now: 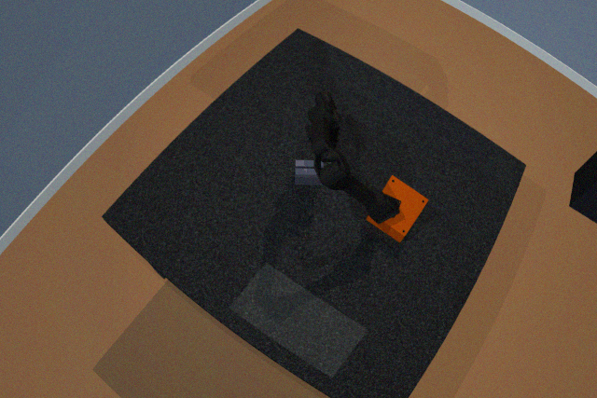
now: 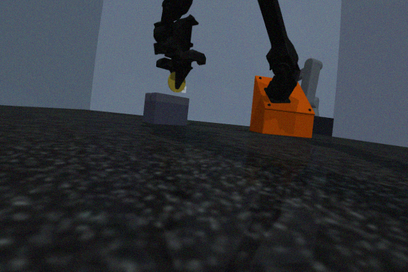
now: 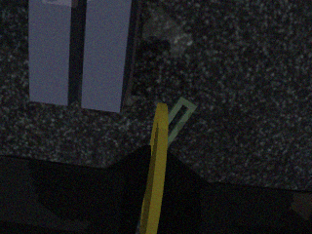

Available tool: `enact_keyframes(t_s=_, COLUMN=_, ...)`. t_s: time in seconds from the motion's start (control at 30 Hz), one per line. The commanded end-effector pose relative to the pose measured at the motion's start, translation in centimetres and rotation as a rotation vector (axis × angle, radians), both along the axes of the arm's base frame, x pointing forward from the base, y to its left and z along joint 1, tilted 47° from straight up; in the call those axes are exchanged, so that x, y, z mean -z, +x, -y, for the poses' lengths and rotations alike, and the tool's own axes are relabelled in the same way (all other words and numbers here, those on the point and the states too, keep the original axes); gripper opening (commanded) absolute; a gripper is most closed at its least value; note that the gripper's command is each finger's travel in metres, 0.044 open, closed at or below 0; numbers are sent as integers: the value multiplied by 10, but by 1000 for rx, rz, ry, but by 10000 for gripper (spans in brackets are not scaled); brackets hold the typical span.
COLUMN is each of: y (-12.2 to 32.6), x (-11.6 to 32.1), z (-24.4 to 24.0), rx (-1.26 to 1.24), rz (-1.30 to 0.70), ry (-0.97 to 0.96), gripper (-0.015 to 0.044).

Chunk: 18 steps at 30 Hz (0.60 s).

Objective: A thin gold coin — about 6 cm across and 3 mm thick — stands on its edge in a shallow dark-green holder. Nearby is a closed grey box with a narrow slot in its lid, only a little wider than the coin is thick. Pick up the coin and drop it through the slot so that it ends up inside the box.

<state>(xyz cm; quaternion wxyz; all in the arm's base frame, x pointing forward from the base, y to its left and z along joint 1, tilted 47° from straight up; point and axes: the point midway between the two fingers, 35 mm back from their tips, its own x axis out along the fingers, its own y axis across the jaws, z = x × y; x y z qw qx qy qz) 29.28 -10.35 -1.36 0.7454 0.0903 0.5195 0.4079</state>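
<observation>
Tool (image 2: 179,79) clamps coin (image 2: 171,81) edge-on, above box (image 2: 166,109), right of slot (image 3: 75,51)

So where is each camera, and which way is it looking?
Top: high overhead, looking down on the mat, arm and orange base.
Exterior: low on the mat, looking across at the grey box and gripper.
Wrist: on the arm, looking down past the coin.
All three show the grey box.

Gold coin (image 2: 173,81); grey box (image 2: 166,108); pale-green holder (image 3: 178,120); black gripper (image 2: 179,79); orange base block (image 2: 280,111); dark speckled mat (image 1: 202,153); brown desk (image 1: 506,95).
</observation>
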Motion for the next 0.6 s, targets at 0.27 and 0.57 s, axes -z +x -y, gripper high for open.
enact_keyframes(t_s=0.27, y=10, x=-21, z=-18, rx=11, rz=-9, ry=0, gripper=0)
enact_keyframes(t_s=0.57, y=17, x=-37, z=-32, rx=8, rz=-3, ry=5, gripper=0)
